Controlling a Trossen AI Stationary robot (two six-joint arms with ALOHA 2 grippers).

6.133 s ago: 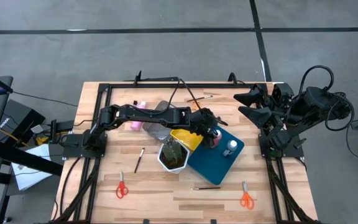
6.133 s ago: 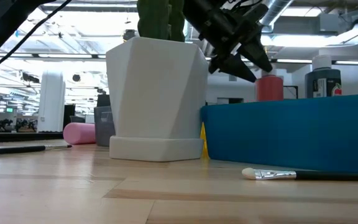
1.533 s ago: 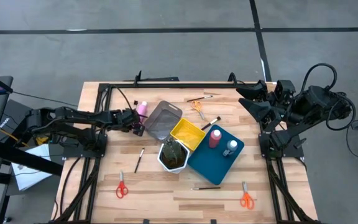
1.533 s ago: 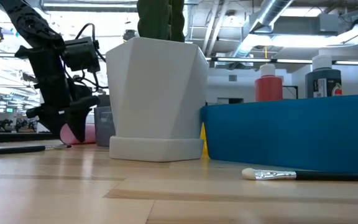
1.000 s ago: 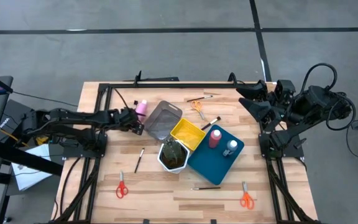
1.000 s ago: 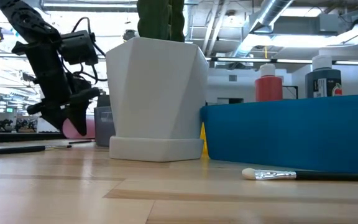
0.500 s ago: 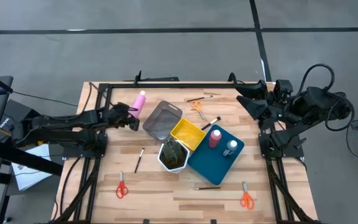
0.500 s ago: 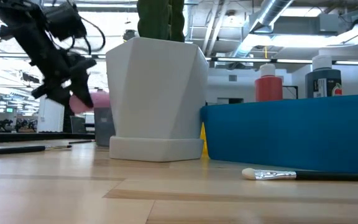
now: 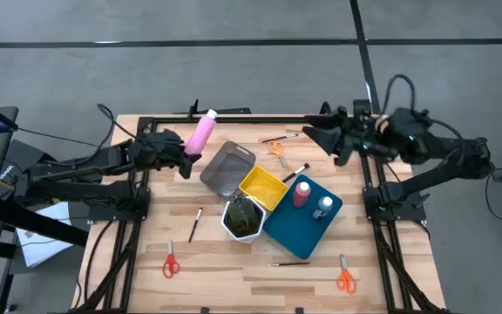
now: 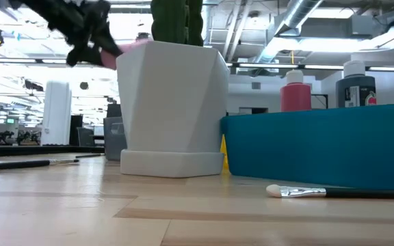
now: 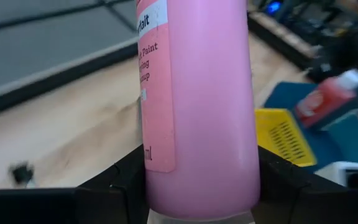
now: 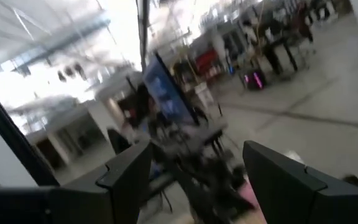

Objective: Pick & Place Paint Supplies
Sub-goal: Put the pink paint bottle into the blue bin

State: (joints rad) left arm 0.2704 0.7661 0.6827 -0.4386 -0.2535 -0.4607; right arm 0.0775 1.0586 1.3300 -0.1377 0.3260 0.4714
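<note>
My left gripper [image 9: 184,154] is raised above the table's far left part, shut on a pink paint bottle [image 9: 202,133] whose white cap [image 9: 211,113] points toward the far edge. In the low view the gripper [image 10: 91,33] is high at the left. A second pink bottle [image 9: 301,192] and a grey white-capped bottle [image 9: 323,207] stand in the blue tray [image 9: 279,228]. My right gripper [image 9: 314,136] is open and holds nothing, up over the far edge right of centre. Brushes [image 9: 195,223] and scissors [image 9: 171,263] lie on the wood. My left gripper pinches the pink bottle's lower body [image 11: 197,168], close to its base, between its two fingers [image 11: 114,180], one on each side. The fingers come from the table's left, slanting, across the bottle. The bottle is lifted clear, tilted, with its cap end away from the gripper.
A grey tray [image 9: 227,168], a yellow tray [image 9: 262,187] and a white hexagonal pot [image 9: 243,218] cluster at the table's middle. More scissors [image 9: 277,150] [image 9: 346,277] and brushes [image 9: 295,172] [image 9: 290,262] lie around them. Black frame rails [image 9: 234,118] run along the table's edges.
My left gripper has risen from the table with the pink bottle, which is lifted clear and has tipped so that its cap points up and toward the far edge. My right gripper has shifted slightly toward the table's left, over the far edge.
</note>
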